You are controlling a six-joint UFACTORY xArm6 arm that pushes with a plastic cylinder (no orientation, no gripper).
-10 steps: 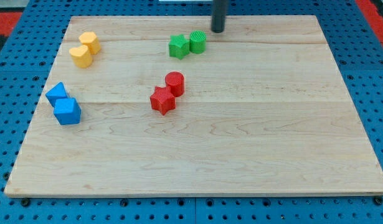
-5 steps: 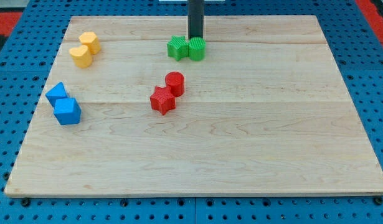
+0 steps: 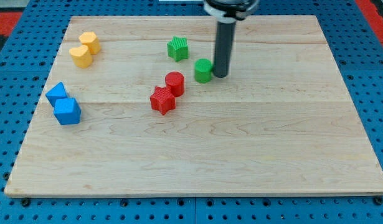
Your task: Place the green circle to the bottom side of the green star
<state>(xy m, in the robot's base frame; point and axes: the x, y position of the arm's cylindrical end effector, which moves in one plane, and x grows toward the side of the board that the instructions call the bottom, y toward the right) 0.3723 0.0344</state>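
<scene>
The green star (image 3: 177, 48) sits near the view's top, left of centre. The green circle (image 3: 203, 70) lies below it and to its right, apart from it. My tip (image 3: 220, 75) stands right beside the green circle on its right side, touching or nearly touching it. The dark rod rises from there to the view's top.
A red circle (image 3: 175, 83) and a red star (image 3: 162, 100) sit together just left of and below the green circle. Two yellow blocks (image 3: 85, 48) lie at the top left. Two blue blocks (image 3: 63, 104) lie at the left edge of the wooden board (image 3: 241, 155).
The green circle has moved down and slightly right, away from the green star. My tip has moved from above the circle to its right side, lower on the board.
</scene>
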